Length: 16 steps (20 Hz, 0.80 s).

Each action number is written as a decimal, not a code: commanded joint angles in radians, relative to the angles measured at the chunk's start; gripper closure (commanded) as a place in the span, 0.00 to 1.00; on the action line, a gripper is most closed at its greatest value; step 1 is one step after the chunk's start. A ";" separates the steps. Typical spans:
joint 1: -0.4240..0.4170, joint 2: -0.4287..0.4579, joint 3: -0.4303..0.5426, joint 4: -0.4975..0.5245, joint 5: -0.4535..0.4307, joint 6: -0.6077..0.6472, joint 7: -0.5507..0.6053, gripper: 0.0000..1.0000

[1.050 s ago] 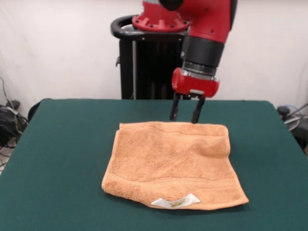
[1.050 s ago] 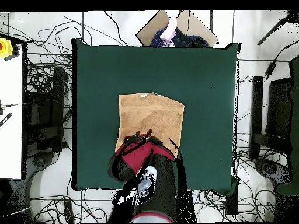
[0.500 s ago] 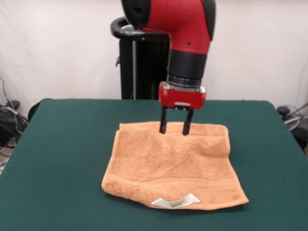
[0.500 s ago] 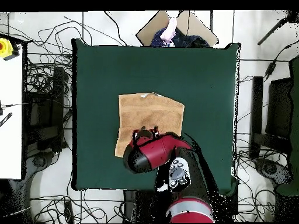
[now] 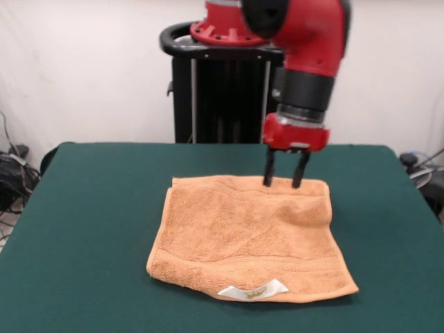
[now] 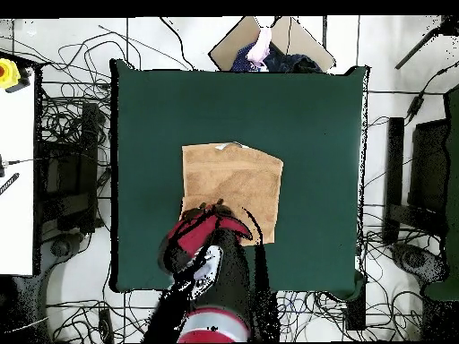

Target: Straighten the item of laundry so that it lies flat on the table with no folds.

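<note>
An orange-tan towel [image 5: 253, 236] lies in the middle of the dark green table [image 5: 90, 229], doubled over on itself, with a white label [image 5: 254, 291] at its near edge. Seen from above, the towel [image 6: 235, 179] is a rough square with the label [image 6: 233, 144] on the side away from the arm. My gripper [image 5: 282, 185] hangs open over the towel's far edge, right of centre, its two dark fingers [image 5: 268, 171] pointing down with nothing between them. In the overhead view the red arm covers the gripper [image 6: 208, 209] and the towel's edge beneath it.
The black pedestal [image 5: 222, 90] rises behind the table. Cables [image 6: 67, 134] crowd the floor on both sides of the table. Pink and dark cloths and a cardboard box [image 6: 273, 38] show beyond the table's far edge in the overhead view.
The gripper moved right along the towel's far edge, after a swing to the left half a second ago. It stays open. The towel has not moved.
</note>
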 commanded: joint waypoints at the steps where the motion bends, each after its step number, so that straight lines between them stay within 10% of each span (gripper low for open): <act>1: 0.065 0.021 -0.077 -0.058 -0.018 -0.067 0.099 0.00; 16: 0.138 0.138 -0.128 -0.060 0.034 -0.193 0.101 0.00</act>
